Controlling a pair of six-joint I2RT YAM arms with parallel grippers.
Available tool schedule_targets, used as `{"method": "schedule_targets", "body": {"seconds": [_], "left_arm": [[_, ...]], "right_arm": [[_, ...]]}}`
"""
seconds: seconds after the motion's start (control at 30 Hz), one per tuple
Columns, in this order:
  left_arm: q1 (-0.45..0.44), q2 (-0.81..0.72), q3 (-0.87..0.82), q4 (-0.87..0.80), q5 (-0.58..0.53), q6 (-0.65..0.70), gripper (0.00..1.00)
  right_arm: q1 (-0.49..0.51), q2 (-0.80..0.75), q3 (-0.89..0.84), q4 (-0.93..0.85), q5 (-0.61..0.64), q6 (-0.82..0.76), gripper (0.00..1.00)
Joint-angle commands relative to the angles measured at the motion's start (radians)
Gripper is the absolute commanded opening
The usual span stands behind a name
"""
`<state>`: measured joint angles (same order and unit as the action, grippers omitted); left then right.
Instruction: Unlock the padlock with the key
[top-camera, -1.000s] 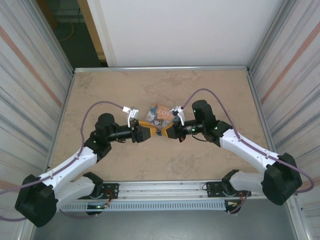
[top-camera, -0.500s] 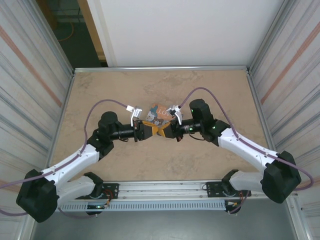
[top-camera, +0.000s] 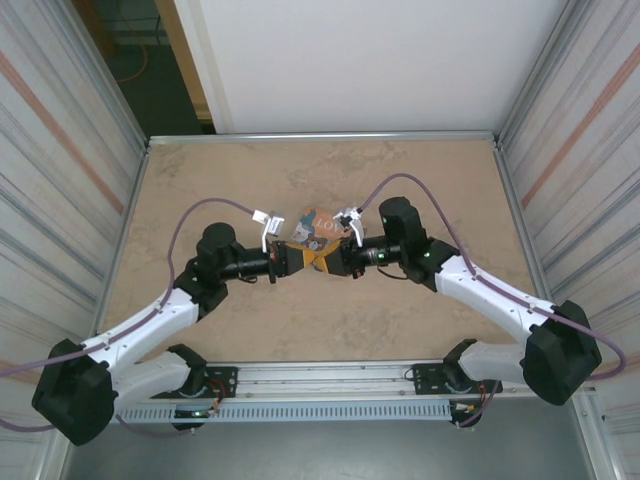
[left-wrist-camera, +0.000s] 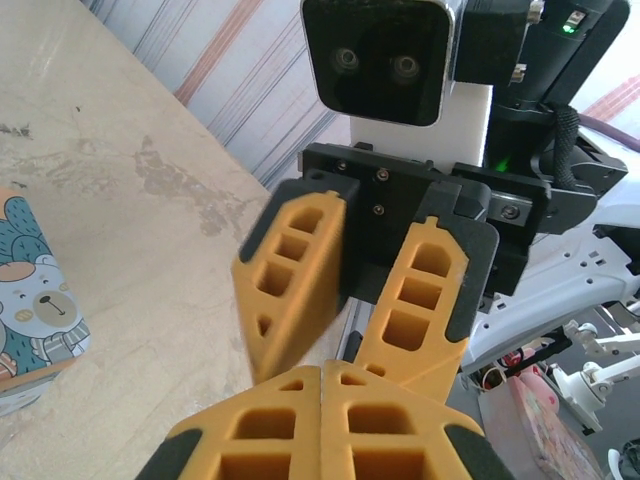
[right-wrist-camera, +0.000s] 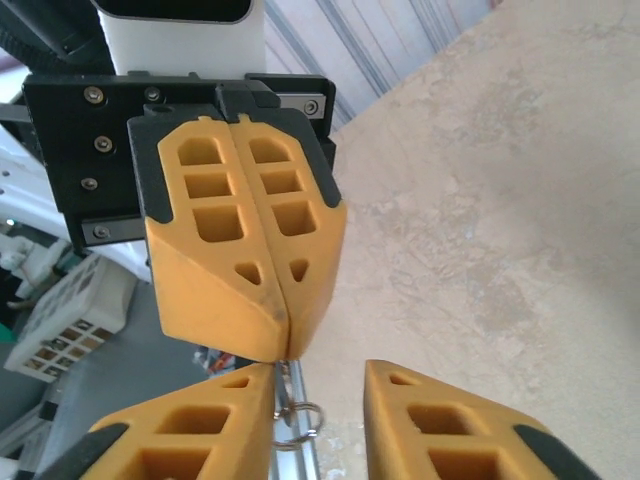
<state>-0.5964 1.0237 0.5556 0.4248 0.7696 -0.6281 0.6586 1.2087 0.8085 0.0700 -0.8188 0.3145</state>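
The key (right-wrist-camera: 284, 388) is a small metal blade with a wire ring (right-wrist-camera: 302, 424) hanging from it. In the right wrist view it sticks out from the tips of my left gripper (right-wrist-camera: 287, 345), whose orange fingers are pressed together on it. My right gripper (right-wrist-camera: 320, 378) stands open around it, and the key lies against its left finger (right-wrist-camera: 200, 430). From above, the left gripper (top-camera: 311, 259) and right gripper (top-camera: 331, 258) meet tip to tip above the table's middle. In the left wrist view the left gripper (left-wrist-camera: 322, 372) is shut and faces the parted right fingers (left-wrist-camera: 295, 270). The padlock is out of view.
An orange-and-teal printed box (top-camera: 315, 226) with cartoon animals lies just behind the two grippers, also at the left edge (left-wrist-camera: 35, 300) of the left wrist view. The beige table (top-camera: 250, 180) is fenced by striped walls on both sides and a metal rail (top-camera: 330, 385) in front.
My left gripper closed on the key while my right gripper opened off it. Both grippers crept closer together above the table's middle.
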Motion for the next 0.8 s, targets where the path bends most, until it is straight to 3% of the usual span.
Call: {"method": "schedule_targets", "body": {"seconds": [0.0, 0.43, 0.77], "left_arm": [[-0.006, -0.027, 0.032, -0.003, 0.019, 0.020, 0.00], [-0.006, -0.042, 0.026, -0.008, -0.004, 0.019, 0.00], [-0.006, -0.054, 0.021, -0.008, -0.029, 0.016, 0.00]], "right_arm": [[-0.006, -0.037, -0.018, 0.039, 0.010, 0.027, 0.33], [0.042, 0.021, -0.003, 0.057, 0.005, 0.031, 0.35], [0.048, 0.020, -0.009, 0.040, 0.001, 0.034, 0.17]]}}
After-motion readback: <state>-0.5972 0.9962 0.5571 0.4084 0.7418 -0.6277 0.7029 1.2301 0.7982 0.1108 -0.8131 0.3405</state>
